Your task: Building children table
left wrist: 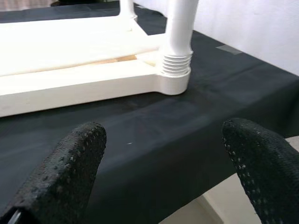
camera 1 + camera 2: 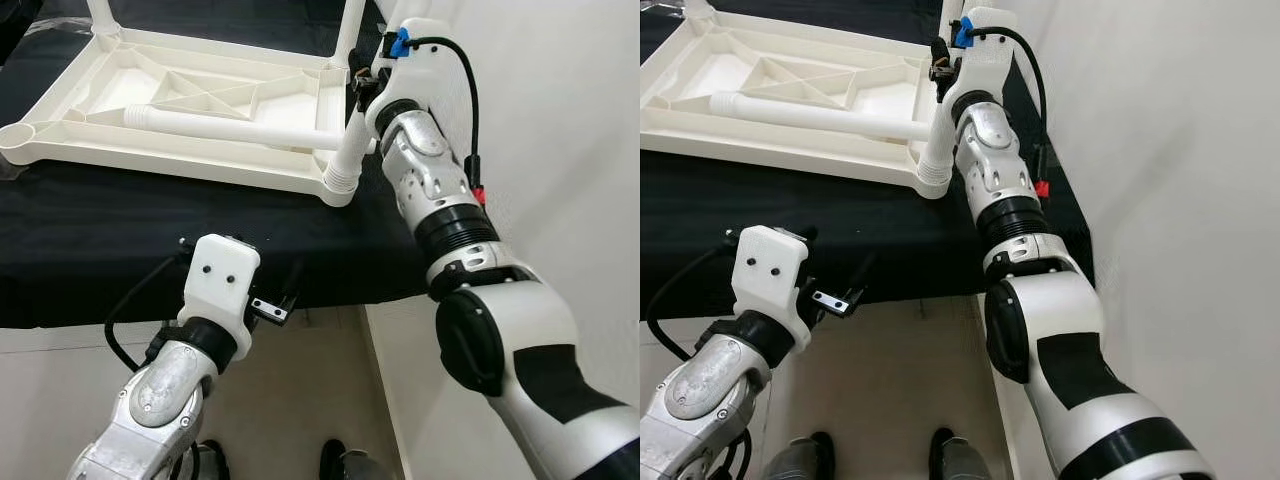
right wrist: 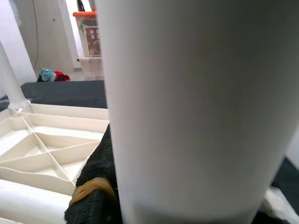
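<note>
Right hand (image 2: 362,92): clamped on upright white plastic table leg (image 2: 352,150), long axis vertical.
Left hand (image 1: 163,163): fingers apart, over black-covered desk (image 2: 120,240) edge.
Writing: none legible.

Domestic room: plain white wall (image 2: 1180,150), black-covered work surface (image 2: 120,230), clear storage boxes (image 3: 91,44) and clothing pile (image 3: 49,74) behind.

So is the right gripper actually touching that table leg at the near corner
Touching. In the right wrist view the white table leg fills the space against a black finger of the right gripper; the left eye view shows that gripper at the leg.
</note>
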Robot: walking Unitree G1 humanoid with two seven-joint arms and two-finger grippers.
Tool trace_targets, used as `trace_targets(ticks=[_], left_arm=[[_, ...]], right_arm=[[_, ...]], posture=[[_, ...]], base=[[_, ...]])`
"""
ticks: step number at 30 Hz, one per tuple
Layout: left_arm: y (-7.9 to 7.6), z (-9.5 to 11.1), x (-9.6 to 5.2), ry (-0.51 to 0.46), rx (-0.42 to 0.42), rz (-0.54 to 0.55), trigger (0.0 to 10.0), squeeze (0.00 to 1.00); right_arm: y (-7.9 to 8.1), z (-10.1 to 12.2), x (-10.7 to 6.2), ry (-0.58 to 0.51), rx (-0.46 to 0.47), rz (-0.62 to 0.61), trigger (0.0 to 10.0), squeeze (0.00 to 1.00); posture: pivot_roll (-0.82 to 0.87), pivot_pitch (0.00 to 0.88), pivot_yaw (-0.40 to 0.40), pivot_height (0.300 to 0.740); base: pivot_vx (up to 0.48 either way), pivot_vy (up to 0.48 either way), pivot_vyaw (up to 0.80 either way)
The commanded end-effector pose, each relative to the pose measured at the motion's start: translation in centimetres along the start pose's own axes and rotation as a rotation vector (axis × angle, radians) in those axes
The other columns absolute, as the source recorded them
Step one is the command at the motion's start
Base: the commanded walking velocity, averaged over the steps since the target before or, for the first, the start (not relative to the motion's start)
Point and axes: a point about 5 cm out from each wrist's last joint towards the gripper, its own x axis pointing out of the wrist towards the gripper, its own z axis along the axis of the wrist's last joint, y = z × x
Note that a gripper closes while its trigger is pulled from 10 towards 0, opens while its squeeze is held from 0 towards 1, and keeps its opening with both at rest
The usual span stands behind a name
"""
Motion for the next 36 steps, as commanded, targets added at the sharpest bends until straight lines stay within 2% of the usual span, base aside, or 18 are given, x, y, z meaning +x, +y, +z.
trace_targets(ticks=[1, 6, 10, 15, 19, 21, 22, 25, 31, 36], left_arm=[[0.0, -0.5, 0.0, 0.024, 0.004, -0.005, 10.0, 0.0], [0.1, -0.5, 0.0, 0.024, 0.007, -0.004, 10.0, 0.0], [0.1, -0.4, 0.0, 0.024, 0.006, -0.003, 10.0, 0.0], [0.1, -0.4, 0.0, 0.023, 0.005, -0.002, 10.0, 0.0], [0.1, -0.4, 0.0, 0.023, 0.006, -0.001, 10.0, 0.0], [0.1, -0.4, 0.0, 0.023, 0.006, -0.001, 10.0, 0.0], [0.1, -0.4, 0.0, 0.024, 0.006, 0.0, 10.0, 0.0], [0.2, -0.4, 0.0, 0.023, 0.006, 0.002, 10.0, 0.0], [0.2, -0.3, 0.0, 0.021, 0.005, 0.004, 10.0, 0.0], [0.2, -0.3, 0.0, 0.017, 0.006, 0.005, 10.0, 0.0]], right_arm=[[-0.9, -3.9, -1.0, 0.146, -0.055, -0.042, 10.0, 0.0], [-0.2, -3.6, -1.1, 0.09, -0.143, -0.031, 10.0, 0.0], [0.0, -3.7, -1.3, 0.086, -0.154, -0.051, 10.0, 0.0], [-0.3, -4.3, -1.5, 0.118, -0.124, -0.1, 10.0, 0.0], [-0.5, -5.2, -1.6, 0.196, -0.093, -0.117, 10.0, 0.0], [-0.5, -5.2, -1.6, 0.196, -0.093, -0.117, 10.0, 0.0], [-0.5, -6.2, -1.8, 0.28, -0.094, -0.122, 10.0, 0.0], [-0.5, -7.0, -2.0, 0.35, -0.073, -0.13, 10.0, 0.0], [-0.6, -7.5, -2.1, 0.408, -0.057, -0.14, 10.0, 0.0], [-1.3, -7.8, -2.3, 0.432, -0.022, -0.222, 10.0, 0.0]], posture=[[0.08, 0.306, -0.134, 0.74], [0.08, 0.307, -0.135, 0.74], [0.08, 0.307, -0.135, 0.74], [0.08, 0.309, -0.137, 0.74], [0.08, 0.311, -0.137, 0.74], [0.08, 0.311, -0.137, 0.74], [0.08, 0.312, -0.139, 0.74], [0.08, 0.314, -0.141, 0.74], [0.08, 0.315, -0.143, 0.74], [0.08, 0.315, -0.145, 0.74]], base=[[0.0, 0.0, 0.0], [0.0, 0.0, 0.0], [0.0, 0.0, 0.0], [0.0, 0.0, 0.0], [0.0, 0.0, 0.0], [0.0, 0.0, 0.0], [0.0, 0.0, 0.0], [0.0, 0.0, 0.0], [0.0, 0.0, 0.0], [0.0, 0.0, 0.0]])
